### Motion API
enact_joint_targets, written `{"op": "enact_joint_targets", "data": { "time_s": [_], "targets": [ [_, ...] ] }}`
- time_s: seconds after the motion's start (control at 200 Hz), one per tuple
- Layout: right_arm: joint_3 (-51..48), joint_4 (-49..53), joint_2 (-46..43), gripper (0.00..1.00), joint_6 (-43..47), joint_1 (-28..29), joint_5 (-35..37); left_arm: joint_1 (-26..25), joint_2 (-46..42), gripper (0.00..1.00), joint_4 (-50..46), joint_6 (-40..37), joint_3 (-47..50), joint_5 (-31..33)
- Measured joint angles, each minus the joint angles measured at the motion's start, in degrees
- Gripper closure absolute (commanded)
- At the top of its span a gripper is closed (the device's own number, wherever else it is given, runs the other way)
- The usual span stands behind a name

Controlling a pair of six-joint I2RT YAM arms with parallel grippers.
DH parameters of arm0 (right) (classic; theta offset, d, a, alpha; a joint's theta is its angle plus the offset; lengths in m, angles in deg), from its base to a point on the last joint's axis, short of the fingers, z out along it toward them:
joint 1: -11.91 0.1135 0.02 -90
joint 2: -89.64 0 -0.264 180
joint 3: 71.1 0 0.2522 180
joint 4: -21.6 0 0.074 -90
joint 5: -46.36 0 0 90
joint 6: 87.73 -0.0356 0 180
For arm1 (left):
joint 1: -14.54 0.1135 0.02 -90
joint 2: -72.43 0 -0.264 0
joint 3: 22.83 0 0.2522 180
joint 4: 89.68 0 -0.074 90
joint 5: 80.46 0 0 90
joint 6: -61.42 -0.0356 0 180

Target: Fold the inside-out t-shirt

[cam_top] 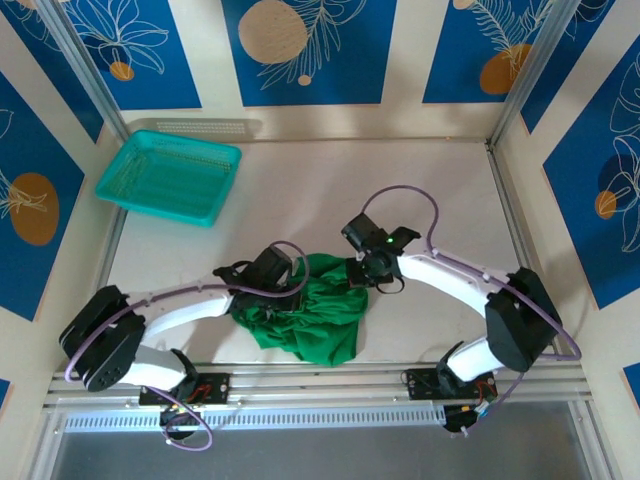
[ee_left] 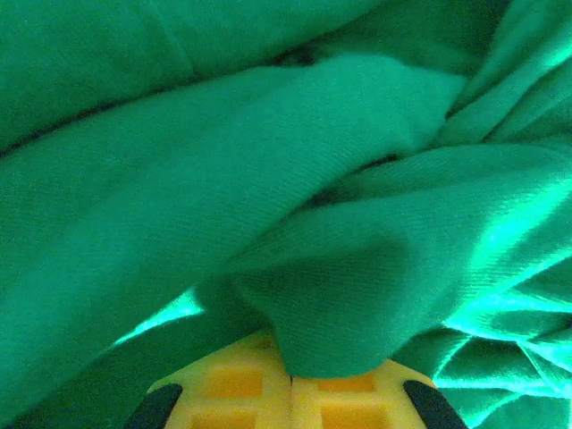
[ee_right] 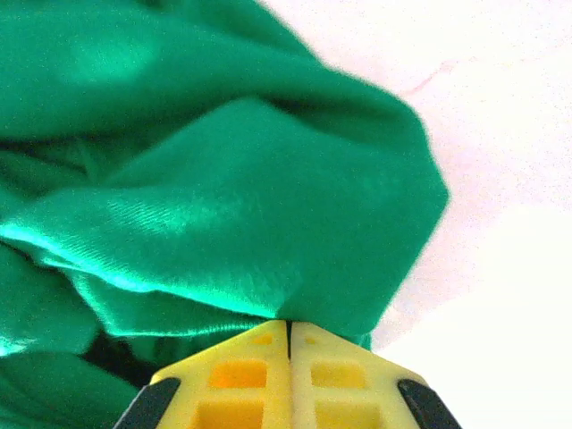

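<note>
Left gripper, right gripper each pinch one t-shirt; one basket.

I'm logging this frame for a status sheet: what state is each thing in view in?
t-shirt: crumpled in a heap, not folded.
left gripper: jaws shut on a fold of the t-shirt.
right gripper: jaws shut on the t-shirt's cloth.
basket: upright, apart from the t-shirt.
</note>
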Motion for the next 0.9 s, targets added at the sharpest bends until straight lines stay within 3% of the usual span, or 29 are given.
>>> {"op": "enact_joint_targets", "data": {
  "time_s": [0.075,0.19,0.275,0.33,0.44,0.705,0.901],
  "targets": [
    [-0.1,-1.2,-4.9,1.00,-0.2,-2.1,-5.1,0.2,-1.8,0.80,-0.6,-1.2,-1.0,1.3],
    [-1.0,-7.8,-15.3,1.00,-2.5,-5.2,-20.7,1.4,-7.5,0.67,-3.5,-4.4,-4.1,3.0],
    [-0.8,-11.8,-20.0,1.00,-3.0,-3.7,-29.3,3.5,-10.7,0.48,-4.2,-5.7,-6.2,2.5],
    [0.4,-12.2,-21.1,1.00,-2.3,-1.2,-32.5,4.4,-12.4,0.42,-3.8,-7.3,-6.5,0.6],
    [2.5,-12.0,-21.7,1.00,-0.3,2.3,-34.8,4.9,-14.4,0.39,-2.3,-9.2,-6.5,-5.1],
    [2.6,-10.6,-22.7,1.00,2.9,1.3,-35.0,3.3,-18.9,0.37,7.2,-14.4,-3.3,-17.4],
    [2.6,-8.8,-22.8,1.00,5.4,0.6,-34.8,0.8,-18.8,0.41,11.7,-16.1,-1.2,-21.3]
  ]
}}
